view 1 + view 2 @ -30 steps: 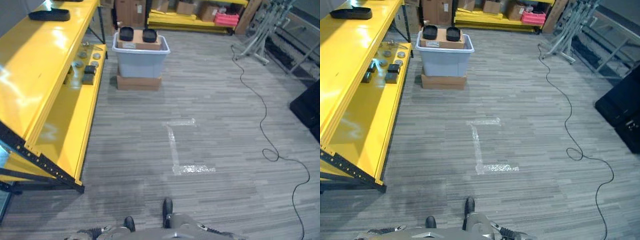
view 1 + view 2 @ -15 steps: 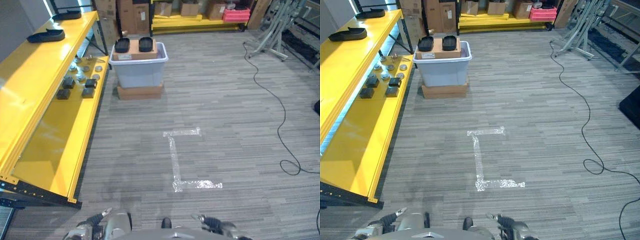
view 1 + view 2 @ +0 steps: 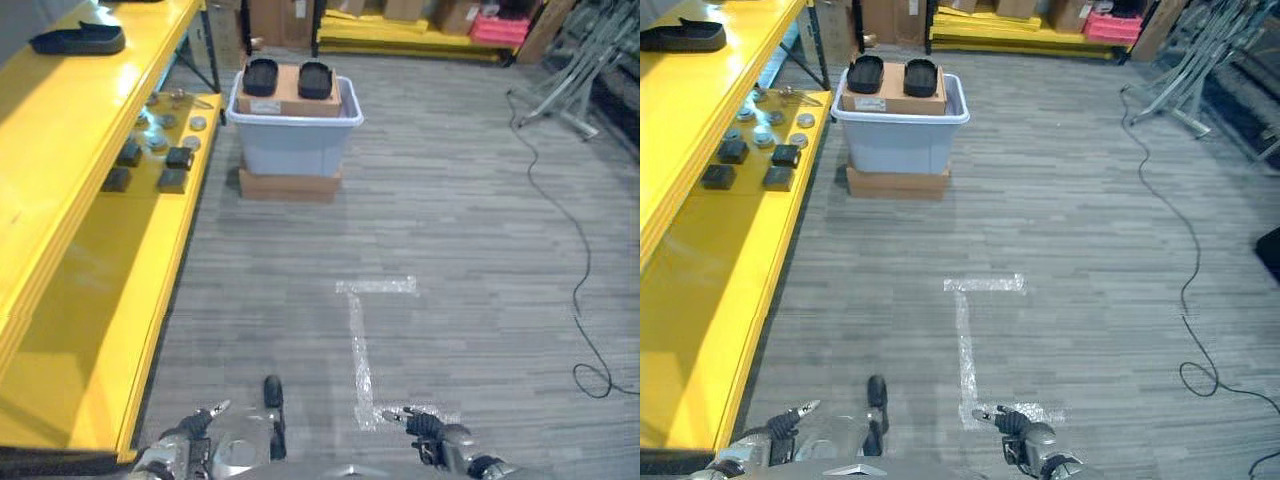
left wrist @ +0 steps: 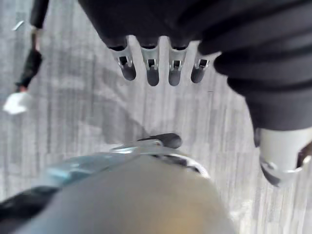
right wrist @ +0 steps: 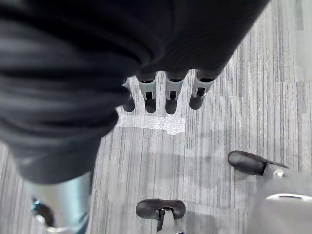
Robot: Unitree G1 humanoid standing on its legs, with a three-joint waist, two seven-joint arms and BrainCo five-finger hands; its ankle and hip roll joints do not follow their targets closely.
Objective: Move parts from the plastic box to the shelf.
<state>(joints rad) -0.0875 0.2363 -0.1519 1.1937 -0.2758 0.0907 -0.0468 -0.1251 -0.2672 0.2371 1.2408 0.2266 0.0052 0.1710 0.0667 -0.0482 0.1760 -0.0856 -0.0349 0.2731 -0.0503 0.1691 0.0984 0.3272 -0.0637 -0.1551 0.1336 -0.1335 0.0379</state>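
Note:
A grey plastic box (image 3: pixel 295 150) stands on the floor ahead, beside the yellow shelf (image 3: pixel 60 150) on the left. A cardboard carton (image 3: pixel 290 98) lies in the box, with two black parts (image 3: pixel 260 76) on top of it. Several dark blocks (image 3: pixel 176 158) and silver discs sit on the shelf's lower level, and a black part (image 3: pixel 78 40) lies on its top level. My left hand (image 3: pixel 190 435) and right hand (image 3: pixel 428 432) hang low near my body, far from the box. Their fingers (image 4: pixel 148 68) (image 5: pixel 165 95) are straight and hold nothing.
The plastic box rests on a flat cardboard box (image 3: pixel 290 185). White tape marks (image 3: pixel 360 340) lie on the carpet between me and the box. A second yellow rack (image 3: pixel 420 25) with cartons and a pink crate stands at the back. Metal stands (image 3: pixel 585 65) are at the far right.
The whole picture has shifted, so the camera has moved. The box and shelf now show larger and nearer. Both hands stay low and empty.

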